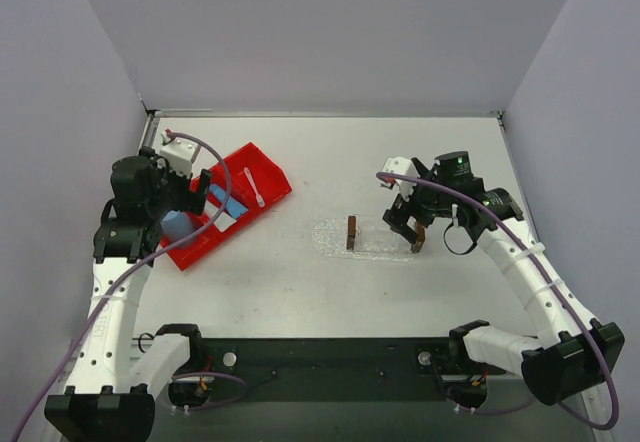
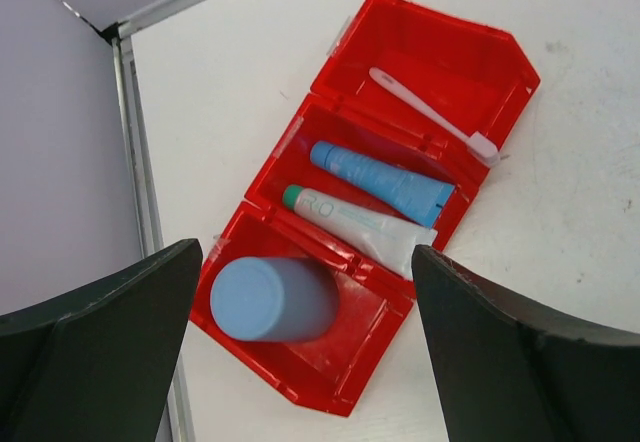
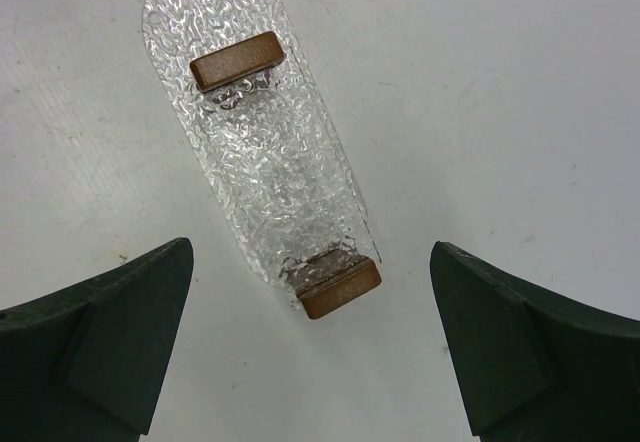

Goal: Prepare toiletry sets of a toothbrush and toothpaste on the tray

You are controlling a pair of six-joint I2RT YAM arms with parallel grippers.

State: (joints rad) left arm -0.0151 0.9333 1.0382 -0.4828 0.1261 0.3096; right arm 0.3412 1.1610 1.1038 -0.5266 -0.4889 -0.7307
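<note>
- The red bin point(image 2: 460, 52) is the biggest container I have on screen. It sits at an angle on the left of the counter point(image 1: 300, 292) and has three compartments in a row.
- In its end compartment nearest the left arm sits a blue cup point(image 2: 270, 297).
- The middle compartment holds the toothpaste, two tubes lying side by side: the blue tube point(image 2: 385, 180) and, next to the cup's divider, the white tube point(image 2: 355, 227) with a green cap.
- The far compartment holds the toothbrush point(image 2: 425, 110), lying diagonally with its head toward the corner.
- The tray point(image 3: 270, 162) is clear and bubbly. It lies flat on the right half of the counter, well apart from the bin.
- A brown block stands at each short end of it: the far block point(image 3: 237, 60) and the near block point(image 3: 340, 285).
- The left gripper point(image 2: 305, 250) hangs over the bin's cup end, its jaws spread wide and gripping nothing.
- The right gripper point(image 3: 311, 245) hangs over the tray's near block, also spread wide with nothing between its fingers. It does not touch the block.
- A purple cable point(image 1: 215, 157) loops off each wrist.
- The counter is white with a few faint scuffs.
- Plain pale walls point(image 1: 330, 32) close it in on three sides.
</note>
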